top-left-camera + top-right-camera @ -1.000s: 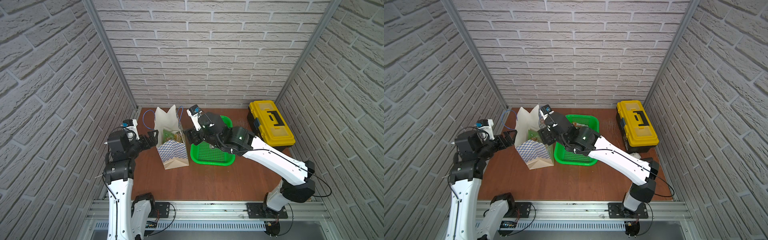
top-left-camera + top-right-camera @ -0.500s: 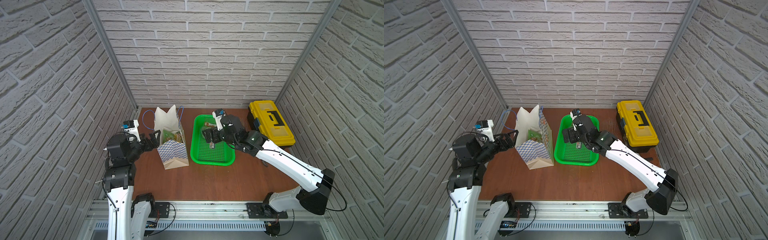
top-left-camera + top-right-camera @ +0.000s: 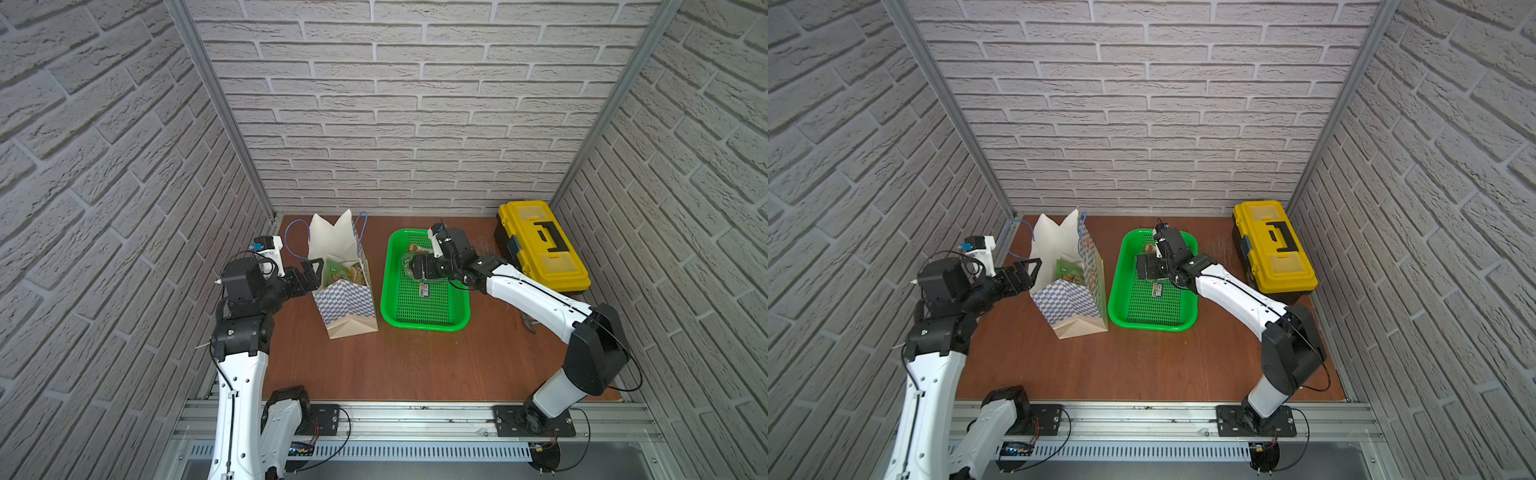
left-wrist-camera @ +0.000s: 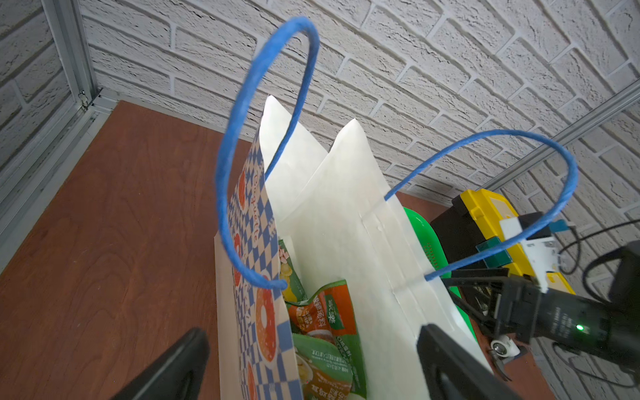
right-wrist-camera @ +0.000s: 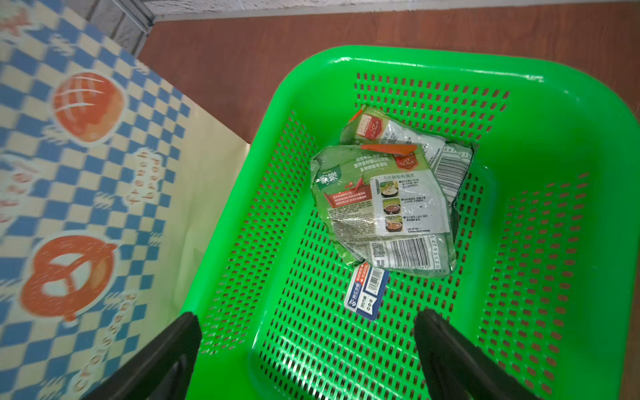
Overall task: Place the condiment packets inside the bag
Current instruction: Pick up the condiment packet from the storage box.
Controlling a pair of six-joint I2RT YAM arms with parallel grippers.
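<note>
Both top views look steeply down from high at the cell's front toward the back brick wall [image 3: 395,124], distant enough to take in the whole tabletop [image 3: 415,365], the bag [image 3: 347,295], the green basket [image 3: 424,326] and the yellow toolbox [image 3: 540,249]; their coverage overlaps almost entirely. The left wrist camera sits close behind the left tool [image 4: 311,330], facing along the bag's open mouth toward the back wall. The right wrist camera looks down from close range into the basket, past the right tool [image 5: 307,315]. Bag and basket appear in all four views.

Left claw [image 3: 312,270] spread wide; right claw [image 5: 308,349] likewise, empty.
</note>
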